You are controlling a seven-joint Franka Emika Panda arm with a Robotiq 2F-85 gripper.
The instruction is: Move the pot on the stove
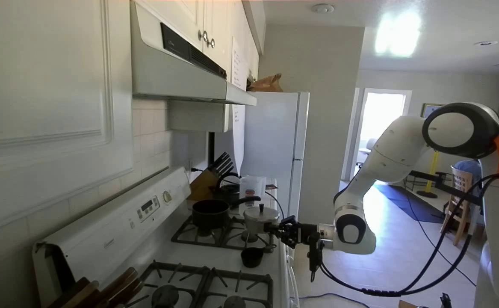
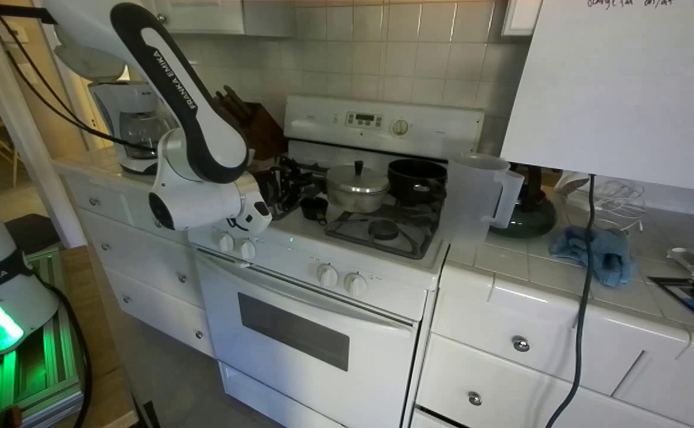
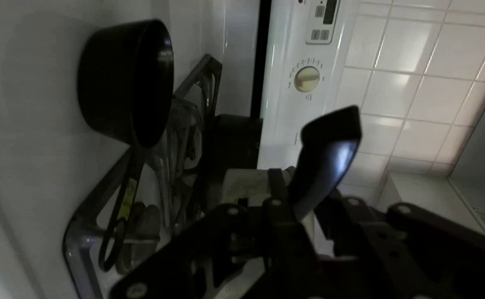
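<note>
Silvery metal in the pot (image 2: 355, 202), beneath a lid (image 2: 342, 177) with a black knob (image 2: 358, 169). Just past the tips of the gripper (image 1: 270, 229), over the white stove (image 1: 215, 256); raised. Clamped by the dark handle (image 3: 329, 158), with a black finger (image 3: 281, 230) to each side of it in the wrist view. Lower than the gripper and near, between black grates (image 1: 208, 273), a little pan (image 1: 252, 258) with a yellow label (image 3: 126, 199) on its thin handle (image 3: 135, 166). Toward the wall (image 2: 418, 59) from the gripper, near the pot, a black pan (image 1: 208, 219). Well to the right of the gripper in an exterior view, a frosted pitcher (image 2: 471, 205), and farther out a blue cloth (image 2: 599, 252). Behind the gripper there, a brown knife block (image 2: 266, 134); past the arm (image 2: 210, 119), a coffee maker (image 2: 135, 98).
</note>
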